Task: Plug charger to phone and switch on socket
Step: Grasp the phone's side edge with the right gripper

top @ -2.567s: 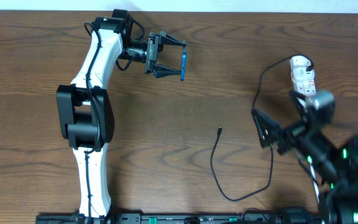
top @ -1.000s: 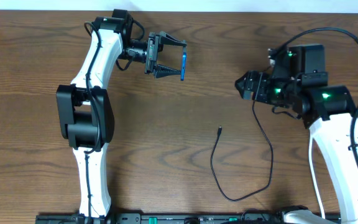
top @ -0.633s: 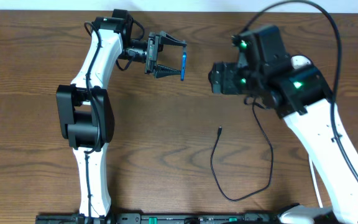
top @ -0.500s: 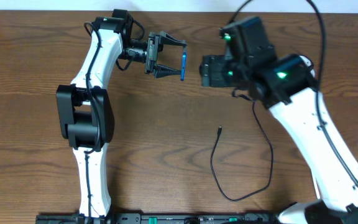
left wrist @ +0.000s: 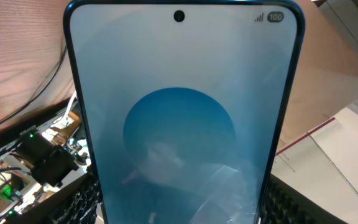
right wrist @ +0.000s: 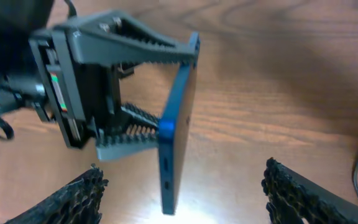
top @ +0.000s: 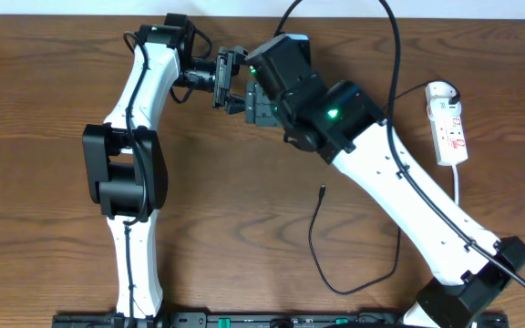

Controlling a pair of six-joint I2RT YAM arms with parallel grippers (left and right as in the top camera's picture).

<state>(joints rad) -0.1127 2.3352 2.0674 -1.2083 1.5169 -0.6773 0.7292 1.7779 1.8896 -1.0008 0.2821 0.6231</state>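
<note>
overhead: the left gripper is pointing toward 3 o'clock, with the right arm covering the spot just ahead of it. the charger is lying loose on the desk at 5 o'clock; the socket is sitting well apart at 3.
left wrist: the phone is filling the frame, glowing blue.
right wrist: the left fingers are clamping the phone on edge; the right fingers are spreading wide, empty.
</note>
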